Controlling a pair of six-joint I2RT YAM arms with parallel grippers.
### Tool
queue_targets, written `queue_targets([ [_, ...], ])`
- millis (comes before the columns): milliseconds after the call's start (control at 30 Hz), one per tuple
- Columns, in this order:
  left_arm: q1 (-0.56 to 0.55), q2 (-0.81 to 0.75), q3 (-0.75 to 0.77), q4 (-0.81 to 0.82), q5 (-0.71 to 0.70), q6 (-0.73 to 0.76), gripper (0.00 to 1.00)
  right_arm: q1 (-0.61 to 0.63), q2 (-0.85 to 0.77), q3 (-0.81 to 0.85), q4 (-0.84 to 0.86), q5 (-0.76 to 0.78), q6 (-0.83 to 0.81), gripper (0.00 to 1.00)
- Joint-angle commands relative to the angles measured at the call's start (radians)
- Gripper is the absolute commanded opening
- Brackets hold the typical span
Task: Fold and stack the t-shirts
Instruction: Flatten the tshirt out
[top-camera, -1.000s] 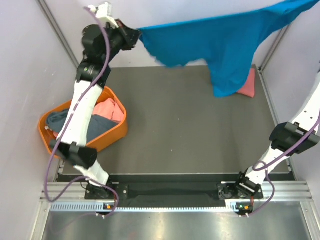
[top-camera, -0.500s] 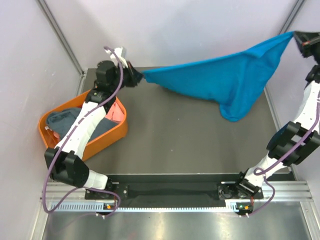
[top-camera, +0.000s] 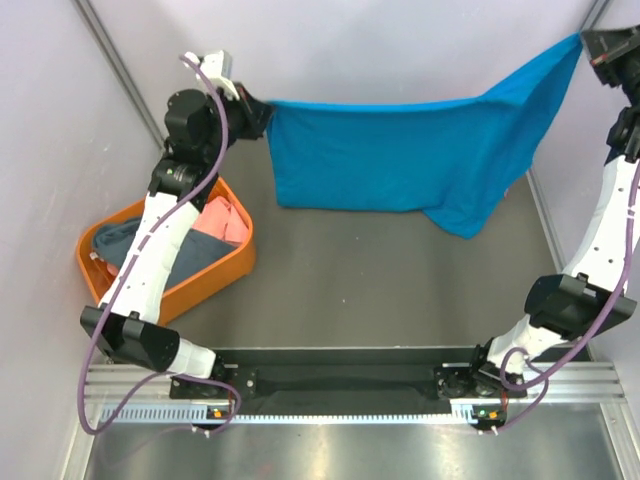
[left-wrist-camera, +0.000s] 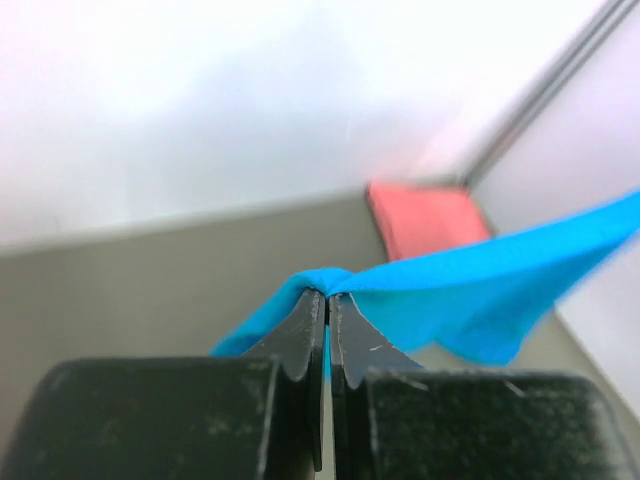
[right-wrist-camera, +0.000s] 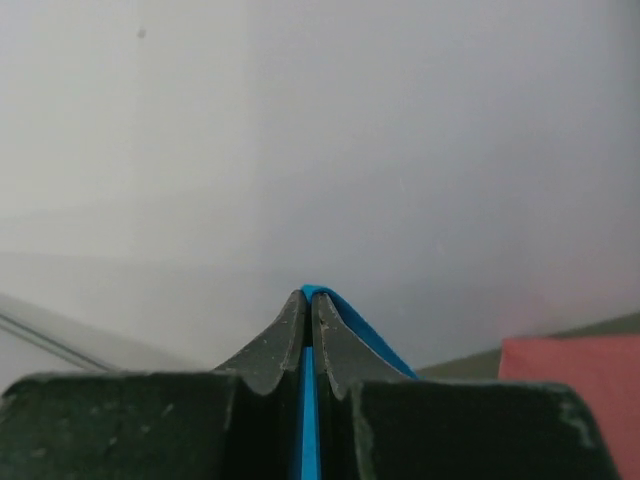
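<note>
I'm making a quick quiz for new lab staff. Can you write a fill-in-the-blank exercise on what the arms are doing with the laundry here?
The left claw and right claw are both shut on the ____ t-shirt.
On the table, the orange basket stands at the ____ edge.
The folded shirt lying flat in the left wrist view is ____.
Missing words: blue; left; pink.

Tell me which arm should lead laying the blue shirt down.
Left, probably. The left fingers pinch the blue shirt where the cloth hangs straight; the right fingers hold the other corner with that arm stretched far out and a loose tail drooping.
</note>
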Motion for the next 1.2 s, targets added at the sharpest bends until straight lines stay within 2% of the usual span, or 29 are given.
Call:
queue_targets([
  [0,0.006,0.080,0.119,0.148,-0.062,0.004,0.00,0.041,0.023,0.080,0.263,0.100,0.048,0.00],
  [167,0.006,0.231,0.277,0.305,-0.126,-0.040,0.00,0.068,0.208,0.302,0.438,0.218,0.148,0.00],
  [267,0.006,0.332,0.376,0.355,-0.209,-0.054,0.00,0.087,0.284,0.382,0.501,0.372,0.145,0.00],
  [433,0.008,0.504,0.606,0.412,-0.286,-0.079,0.00,0.109,0.348,0.404,0.642,0.575,0.159,0.00],
  [467,0.008,0.557,0.693,0.415,-0.301,-0.095,0.00,0.114,0.374,0.442,0.644,0.641,0.136,0.00],
  [567,0.006,0.613,0.783,0.482,-0.339,-0.121,0.00,0.127,0.399,0.465,0.723,0.745,0.117,0.00],
  [633,0.008,0.618,0.776,0.563,-0.356,-0.143,0.00,0.144,0.405,0.450,0.800,0.830,0.110,0.00],
  [733,0.006,0.630,0.771,0.612,-0.372,-0.148,0.00,0.160,0.420,0.453,0.864,0.872,0.078,0.00],
  [900,0.008,0.660,0.768,0.617,-0.353,-0.099,0.00,0.166,0.463,0.455,0.868,0.887,0.057,0.00],
  [1033,0.008,0.667,0.704,0.576,-0.298,-0.059,0.00,0.166,0.485,0.409,0.842,0.823,0.021,0.00],
  [1100,0.008,0.633,0.645,0.532,-0.265,-0.045,0.00,0.167,0.456,0.329,0.828,0.739,0.010,0.00],
  [1167,0.008,0.552,0.501,0.507,-0.185,-0.039,0.00,0.169,0.393,0.223,0.794,0.630,-0.022,0.00],
])
